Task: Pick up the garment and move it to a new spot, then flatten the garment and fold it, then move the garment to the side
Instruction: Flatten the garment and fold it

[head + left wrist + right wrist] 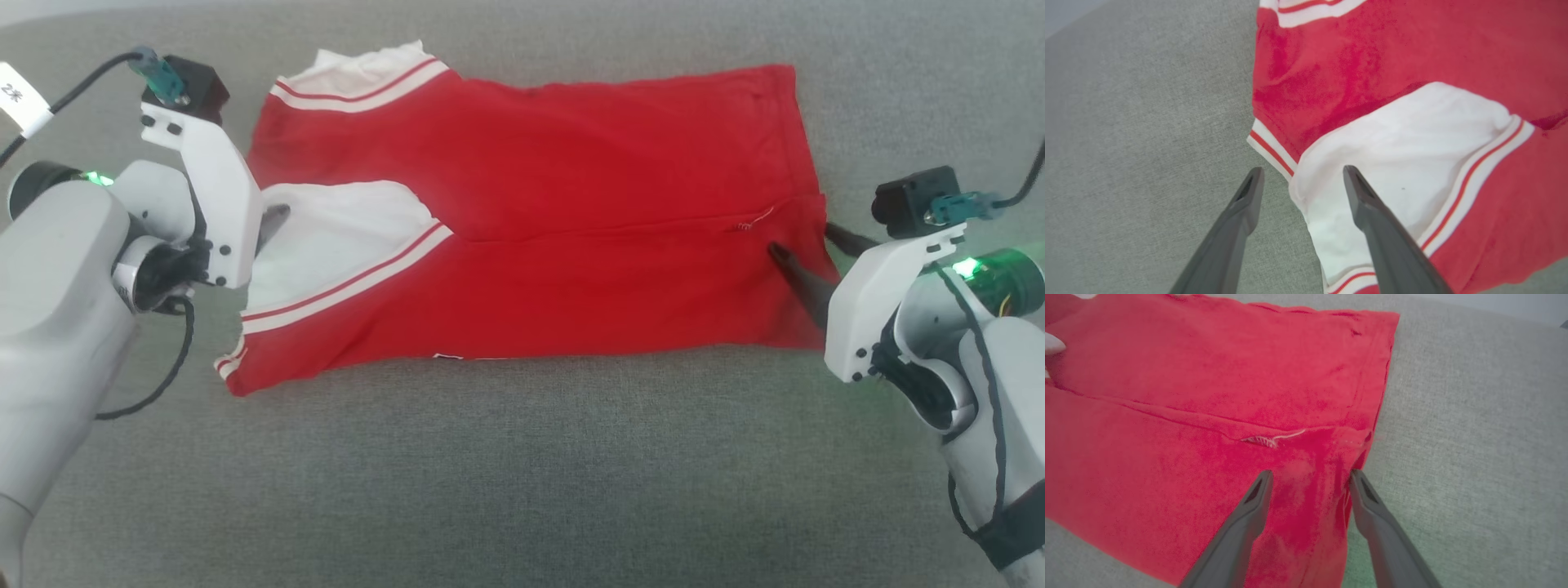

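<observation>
The garment [531,237], red with white striped-trim sleeves, lies flat on the grey cushion, its near half folded over along a lengthwise crease. Plain red faces up. My left gripper [276,219] is open at the garment's left end. In the left wrist view its fingers [1303,171] straddle the edge of the white sleeve [1396,155], one over the cushion and one over the sleeve. My right gripper [804,241] is open at the right hem. Its fingers [1311,473] stand apart over the hem corner of the garment [1208,416], next to a loose white thread [1271,439].
Grey woven cushion [522,482] spreads around the garment, with wide bare room in front. Cables hang from both wrists.
</observation>
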`<state>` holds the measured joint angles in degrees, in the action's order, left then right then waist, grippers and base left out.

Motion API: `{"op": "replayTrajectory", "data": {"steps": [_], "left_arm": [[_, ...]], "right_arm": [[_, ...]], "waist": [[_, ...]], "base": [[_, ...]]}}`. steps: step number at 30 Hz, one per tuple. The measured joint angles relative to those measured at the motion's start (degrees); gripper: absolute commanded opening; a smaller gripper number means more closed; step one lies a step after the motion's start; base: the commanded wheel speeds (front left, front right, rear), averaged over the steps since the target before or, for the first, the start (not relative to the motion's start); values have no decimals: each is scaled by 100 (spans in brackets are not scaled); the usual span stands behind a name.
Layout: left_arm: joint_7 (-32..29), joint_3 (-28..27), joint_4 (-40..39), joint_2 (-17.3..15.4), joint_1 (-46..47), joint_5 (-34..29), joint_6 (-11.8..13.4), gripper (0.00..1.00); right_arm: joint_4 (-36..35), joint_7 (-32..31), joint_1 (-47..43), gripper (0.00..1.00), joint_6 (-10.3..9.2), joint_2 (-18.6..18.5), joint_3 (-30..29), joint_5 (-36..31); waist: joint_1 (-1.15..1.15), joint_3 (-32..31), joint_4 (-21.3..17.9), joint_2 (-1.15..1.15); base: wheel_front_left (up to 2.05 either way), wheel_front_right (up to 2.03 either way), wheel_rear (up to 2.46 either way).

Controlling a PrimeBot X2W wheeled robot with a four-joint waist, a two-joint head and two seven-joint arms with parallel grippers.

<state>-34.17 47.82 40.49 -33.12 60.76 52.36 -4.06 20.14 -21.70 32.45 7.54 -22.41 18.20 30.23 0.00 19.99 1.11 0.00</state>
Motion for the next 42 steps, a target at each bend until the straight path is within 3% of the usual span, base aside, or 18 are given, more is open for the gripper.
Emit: {"op": "replayTrajectory", "data": {"steps": [7,10,25,33,42], "left_arm": [[38,-73,-125,-77,43,24,149,100],[-81,-64,-423,-229,-130,54,312,100],[-711,-13,-2628,-1102,-1542,380,1397,100],[-787,-115,-2993,-1328,-2007,609,1751,100],[-647,-267,-2352,-1211,-2127,868,1728,100]], "right_arm": [[-261,204,-74,100,-1,40,-241,-151],[-570,632,-235,100,-1,89,-510,-381],[-1962,2638,-1091,100,-1,1047,-1971,-1593],[-2531,2715,-1489,100,-1,1484,-2301,-1873],[-2924,2536,-1682,100,-1,1689,-2466,-1861]], "waist": [[0,-252,76,0],[0,-383,112,0],[0,-572,67,0],[0,-454,-110,0],[0,-154,-318,0]], "base": [[0,0,0],[0,0,0],[0,0,0],[0,0,0],[0,0,0]]}}
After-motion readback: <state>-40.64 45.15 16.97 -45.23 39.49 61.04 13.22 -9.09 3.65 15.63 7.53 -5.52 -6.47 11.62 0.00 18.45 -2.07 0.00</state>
